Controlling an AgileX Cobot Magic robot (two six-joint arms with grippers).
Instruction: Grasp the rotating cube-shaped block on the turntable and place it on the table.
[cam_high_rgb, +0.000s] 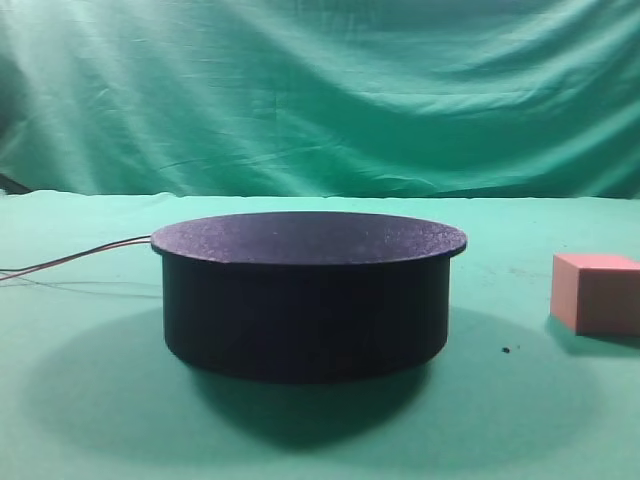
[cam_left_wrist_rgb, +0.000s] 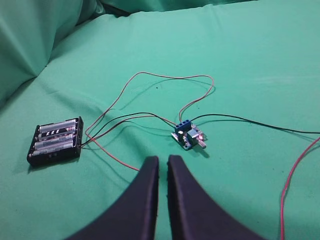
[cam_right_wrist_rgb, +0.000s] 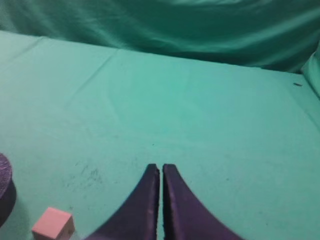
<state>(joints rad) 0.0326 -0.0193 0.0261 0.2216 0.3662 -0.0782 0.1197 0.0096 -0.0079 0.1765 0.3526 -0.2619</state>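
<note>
The salmon-pink cube-shaped block (cam_high_rgb: 598, 292) rests on the green table (cam_high_rgb: 520, 420) at the right edge of the high view, apart from the black turntable (cam_high_rgb: 306, 295), whose top is bare. In the right wrist view the block (cam_right_wrist_rgb: 53, 224) lies at the lower left, near the turntable's edge (cam_right_wrist_rgb: 5, 192). My right gripper (cam_right_wrist_rgb: 161, 168) is shut and empty, above the cloth to the right of the block. My left gripper (cam_left_wrist_rgb: 163, 159) is shut and empty over the cloth near the wiring. Neither gripper shows in the high view.
A black battery holder (cam_left_wrist_rgb: 55, 141) and a small blue circuit board (cam_left_wrist_rgb: 188, 136) lie on the cloth, joined by red and black wires (cam_left_wrist_rgb: 150, 75). Thin wires (cam_high_rgb: 75, 258) run left from the turntable. A draped green backdrop (cam_high_rgb: 320, 90) stands behind.
</note>
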